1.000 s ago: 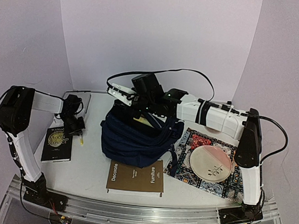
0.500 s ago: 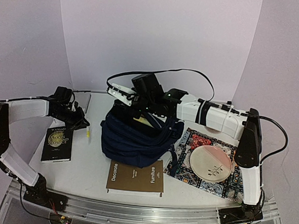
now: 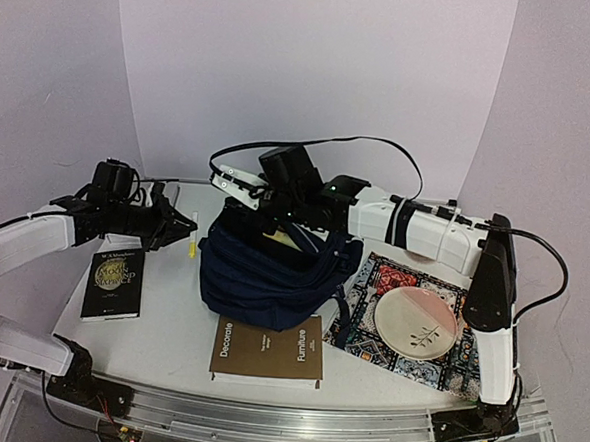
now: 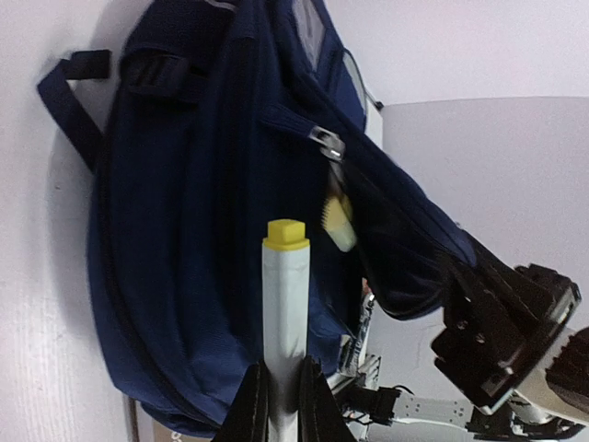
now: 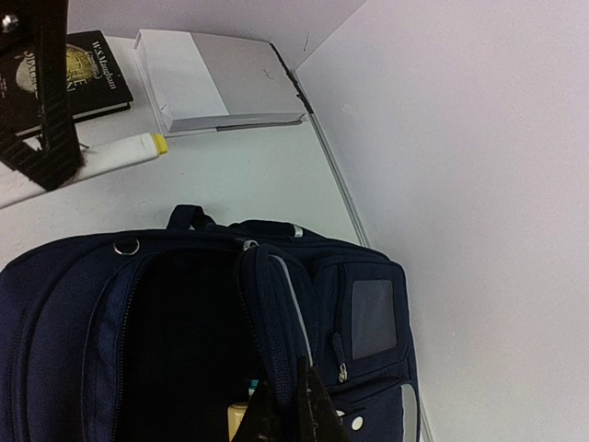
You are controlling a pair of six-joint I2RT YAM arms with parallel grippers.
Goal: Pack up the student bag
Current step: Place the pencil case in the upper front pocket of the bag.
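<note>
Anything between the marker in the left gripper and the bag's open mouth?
Nothing visible. Only bare table separates the marker from the student bag, and the right gripper holds its mouth open.

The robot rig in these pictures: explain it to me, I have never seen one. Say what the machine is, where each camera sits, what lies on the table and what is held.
Two robot arms are bolted at the near edge of a table. The top view looks down from above and behind them. The other two pictures come from a small camera on each wrist, looking along that arm's own fingers. On the table lie the student bag, open at the top, a black book, a brown book and a plate on a patterned mat. The left gripper is shut on a white marker with a yellow cap, beside the bag. The right gripper pinches the fabric at the bag's opening.
</note>
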